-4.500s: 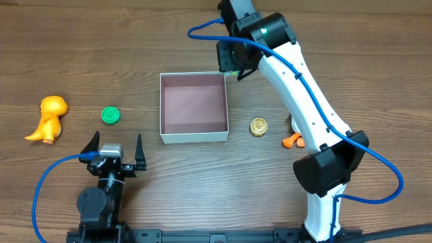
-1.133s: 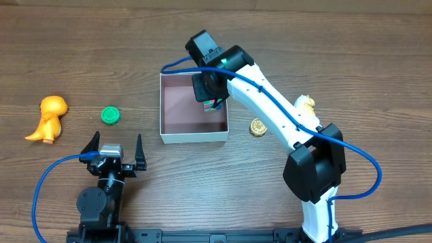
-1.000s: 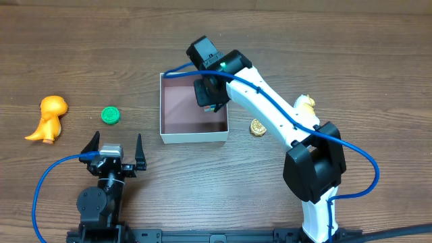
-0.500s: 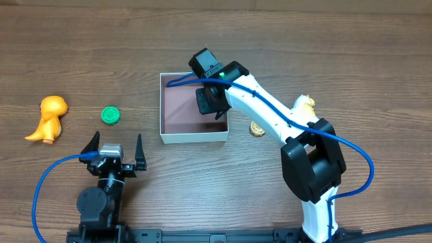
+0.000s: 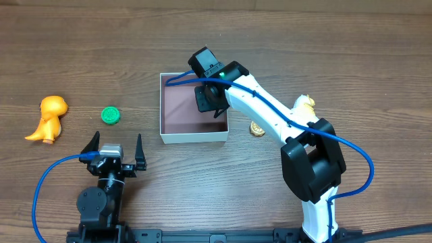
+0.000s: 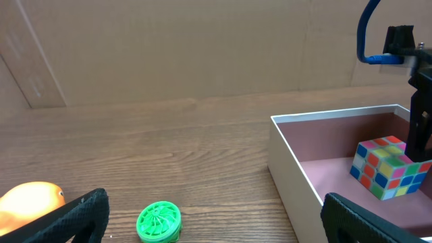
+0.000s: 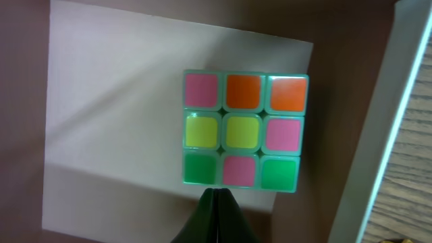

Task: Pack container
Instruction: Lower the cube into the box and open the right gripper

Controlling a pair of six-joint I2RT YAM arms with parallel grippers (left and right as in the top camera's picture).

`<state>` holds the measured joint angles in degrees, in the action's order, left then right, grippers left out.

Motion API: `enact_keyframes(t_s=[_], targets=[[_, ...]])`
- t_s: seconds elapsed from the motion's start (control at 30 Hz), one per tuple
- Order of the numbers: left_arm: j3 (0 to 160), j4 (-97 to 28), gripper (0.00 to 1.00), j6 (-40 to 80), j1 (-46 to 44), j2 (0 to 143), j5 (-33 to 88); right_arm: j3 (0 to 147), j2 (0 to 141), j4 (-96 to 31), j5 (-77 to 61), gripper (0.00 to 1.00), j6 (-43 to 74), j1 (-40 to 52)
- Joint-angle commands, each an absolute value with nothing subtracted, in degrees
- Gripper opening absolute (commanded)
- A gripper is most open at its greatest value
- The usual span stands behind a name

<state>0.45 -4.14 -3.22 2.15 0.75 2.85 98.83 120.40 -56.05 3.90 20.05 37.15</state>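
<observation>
The container (image 5: 194,137) sits in the middle of the desk (image 5: 202,196) with its open side up, so toys can be dropped in from above. The right arm (image 5: 270,115) reaches over it. The right jaws are pinched tight shut and hold nothing. Just past their tip, a colourful cube (image 7: 245,130) lies on the pinkish floor, close to one white wall. I think the cube is packed.

The left jaws sit wide open and empty near the front edge. They point toward the green disc (image 5: 111,115) and the yellow dinosaur (image 5: 47,118), maybe ready for those.

From above, the arm hides the cube. It also covers part of a gold round thing (image 5: 257,127) and a pale yellow toy (image 5: 307,102), so I can't tell what that toy is. From the side the cube looks tipped, and I can't tell if it lies flat.
</observation>
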Motion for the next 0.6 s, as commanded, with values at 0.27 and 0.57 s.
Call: enact_keyframes(t_s=[0.27, 0.57], targets=[[0.3, -4.1, 1.0, -4.1, 2.6, 0.6, 3.8, 98.6, 120.1, -57.1, 5.3, 0.04, 21.3, 37.2], [0.3, -4.1, 1.0, -4.1, 2.6, 0.6, 3.8, 98.6, 122.5, -57.5, 5.0, 0.04, 21.3, 37.3]])
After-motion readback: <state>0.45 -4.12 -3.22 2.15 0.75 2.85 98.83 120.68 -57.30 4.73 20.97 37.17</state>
